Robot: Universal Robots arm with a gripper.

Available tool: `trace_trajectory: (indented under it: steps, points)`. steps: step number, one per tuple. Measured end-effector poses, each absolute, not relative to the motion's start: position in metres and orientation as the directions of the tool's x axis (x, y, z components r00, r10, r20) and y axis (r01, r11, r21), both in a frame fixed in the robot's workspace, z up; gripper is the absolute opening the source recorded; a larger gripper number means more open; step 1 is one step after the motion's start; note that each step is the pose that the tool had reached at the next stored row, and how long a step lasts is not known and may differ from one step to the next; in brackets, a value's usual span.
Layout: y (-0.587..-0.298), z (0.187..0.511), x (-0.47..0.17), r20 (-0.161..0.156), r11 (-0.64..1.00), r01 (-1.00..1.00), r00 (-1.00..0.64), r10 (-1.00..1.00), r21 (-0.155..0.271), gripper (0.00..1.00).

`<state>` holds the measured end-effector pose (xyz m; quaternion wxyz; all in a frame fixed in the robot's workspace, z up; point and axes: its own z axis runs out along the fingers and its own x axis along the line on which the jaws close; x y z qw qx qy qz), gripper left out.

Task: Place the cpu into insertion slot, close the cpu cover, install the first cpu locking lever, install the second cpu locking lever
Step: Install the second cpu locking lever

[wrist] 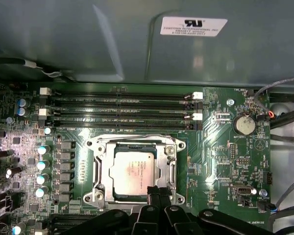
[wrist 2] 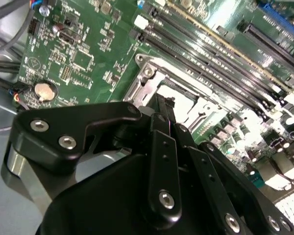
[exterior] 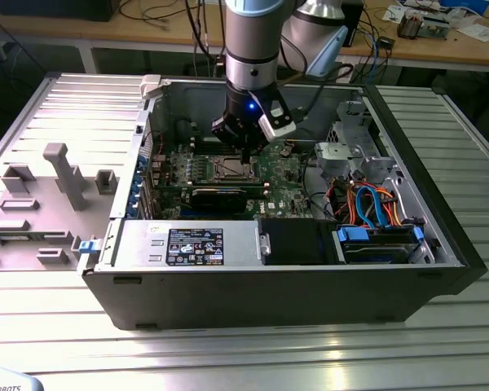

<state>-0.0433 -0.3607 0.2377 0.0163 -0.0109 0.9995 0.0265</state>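
Note:
The cpu (wrist: 136, 172), a square chip with a dull silver top, lies flat in the insertion slot (wrist: 182, 147) on the green board. The cpu cover (wrist: 102, 169), a silvery frame with a square window, lies down around it. My gripper (wrist: 157, 192) hangs low over the socket with its black fingers together, the tips at the cpu's edge and nothing between them. In the exterior view the gripper (exterior: 243, 156) stands just above the slot (exterior: 231, 169) inside the open computer case. The second wrist view has the fingertips (wrist 2: 162, 105) against the silvery socket frame (wrist 2: 152, 81).
Long black memory slots (wrist: 122, 110) run beside the socket, and a coin battery (wrist: 245, 125) sits on the board. A black graphics card (exterior: 220, 198), power supply (exterior: 187, 243) and drive cage with blue and orange cables (exterior: 375, 204) crowd the case. Grey fixtures (exterior: 61, 175) stand outside it.

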Motion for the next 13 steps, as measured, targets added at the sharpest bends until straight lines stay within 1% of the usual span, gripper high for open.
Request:
trace_trajectory:
  steps: [7,8,9,10,13]
  points:
    - [-0.368,0.247,-0.043,-0.033,0.998,-0.023,-0.999,-0.021,0.056,0.11]
    - [-0.369,0.247,-0.043,-0.033,0.997,-0.023,-0.999,-0.020,0.068,0.11]
    - [-0.373,0.247,-0.044,-0.034,0.995,-0.023,-0.999,-0.019,0.097,0.11]
    - [-0.377,0.246,-0.044,-0.034,0.994,-0.023,-0.999,-0.019,0.103,0.11]
    - [-0.386,0.244,-0.045,-0.030,0.994,-0.022,-0.999,-0.019,0.104,0.11]
